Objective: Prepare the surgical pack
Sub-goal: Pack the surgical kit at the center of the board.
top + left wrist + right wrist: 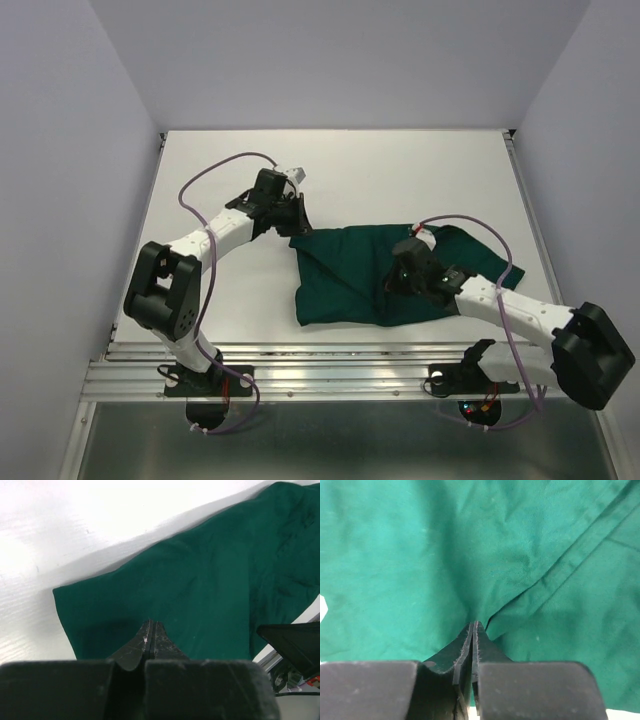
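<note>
R gripper (473, 626), jaws pressed shut, is touching a fold near the middle of the dark green drape (340, 280); can't tell if cloth is pinched. L gripper (150, 624), also shut, is resting its tips just inside the drape's far-left corner. Drape is lying bunched on white table (400, 180).

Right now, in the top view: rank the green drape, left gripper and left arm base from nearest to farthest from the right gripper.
From the right gripper:
1. green drape: directly beneath it, with cloth at its tips.
2. left gripper: up and to the left, at the drape's far-left corner.
3. left arm base: bottom left of the view, well past the cloth.
</note>
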{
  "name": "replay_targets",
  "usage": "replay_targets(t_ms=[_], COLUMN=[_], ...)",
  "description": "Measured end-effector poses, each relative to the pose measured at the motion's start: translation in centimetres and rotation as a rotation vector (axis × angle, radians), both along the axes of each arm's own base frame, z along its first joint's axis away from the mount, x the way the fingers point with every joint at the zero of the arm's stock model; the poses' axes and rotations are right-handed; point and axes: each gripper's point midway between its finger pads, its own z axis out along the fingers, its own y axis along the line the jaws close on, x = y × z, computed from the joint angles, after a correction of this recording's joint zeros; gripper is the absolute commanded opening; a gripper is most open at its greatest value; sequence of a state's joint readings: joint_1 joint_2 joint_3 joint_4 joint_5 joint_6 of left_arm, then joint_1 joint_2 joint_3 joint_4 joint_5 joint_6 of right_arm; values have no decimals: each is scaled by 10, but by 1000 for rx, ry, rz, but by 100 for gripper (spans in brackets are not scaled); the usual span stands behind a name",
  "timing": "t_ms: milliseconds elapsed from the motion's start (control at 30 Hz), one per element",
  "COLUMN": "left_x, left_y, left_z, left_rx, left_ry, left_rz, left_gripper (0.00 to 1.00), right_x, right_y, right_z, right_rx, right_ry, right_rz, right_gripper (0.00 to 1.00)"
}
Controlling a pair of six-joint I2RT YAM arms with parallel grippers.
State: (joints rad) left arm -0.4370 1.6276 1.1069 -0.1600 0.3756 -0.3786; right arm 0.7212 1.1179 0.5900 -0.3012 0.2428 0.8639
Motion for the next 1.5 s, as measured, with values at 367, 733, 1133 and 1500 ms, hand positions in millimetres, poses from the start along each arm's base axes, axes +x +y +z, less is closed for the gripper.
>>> replay_targets(t_ms=[367, 733, 1133, 1500], left_x=[-16, -9, -17, -35], left_y=[20, 37, 46, 13], left_z=[-47, -29, -62, -84], left_rx=[111, 168, 208, 225], left_ry=[99, 34, 90, 136], left_rz=[43, 121, 180, 84], left_gripper=[0, 0, 0, 0], right_x=[-10, -2, 23, 28], right_y=[9, 3, 8, 41], right_z=[-52, -28, -31, -51], right_rx=[1, -7, -101, -44], right_ry=[101, 15, -10, 40], right_rz=[34, 22, 35, 138], right_gripper=[1, 1, 1, 1])
